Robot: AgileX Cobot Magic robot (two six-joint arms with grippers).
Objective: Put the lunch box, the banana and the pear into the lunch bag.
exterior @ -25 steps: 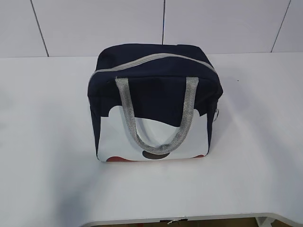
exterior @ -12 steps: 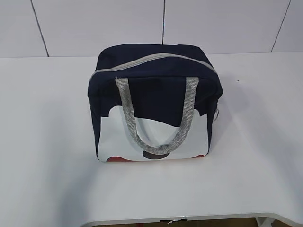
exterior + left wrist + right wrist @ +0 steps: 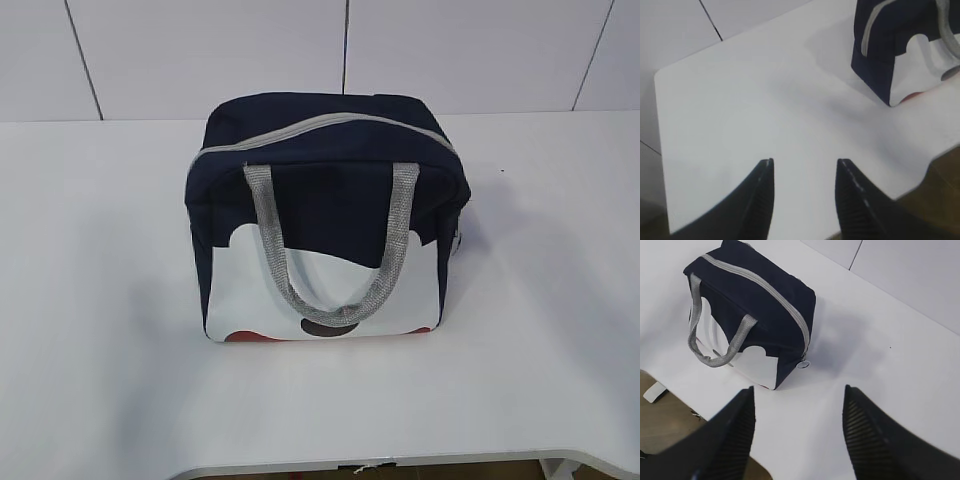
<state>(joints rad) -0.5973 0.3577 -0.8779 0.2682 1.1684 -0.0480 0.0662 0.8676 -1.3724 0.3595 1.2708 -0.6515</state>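
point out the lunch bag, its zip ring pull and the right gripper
lunch bag (image 3: 330,190): exterior view, navy front panel.
zip ring pull (image 3: 803,364): right wrist view, ring at the zip's end.
right gripper (image 3: 799,405): right wrist view, midway between open fingertips.

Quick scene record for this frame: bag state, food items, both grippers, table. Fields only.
lunch bag: upright mid-table, zip closed, pull ring at the end
handle: draped down the front panel
lunch box, banana, pear: not visible in any view
left gripper: open, empty, above bare table, clear of the bag
right gripper: open, empty, off the bag
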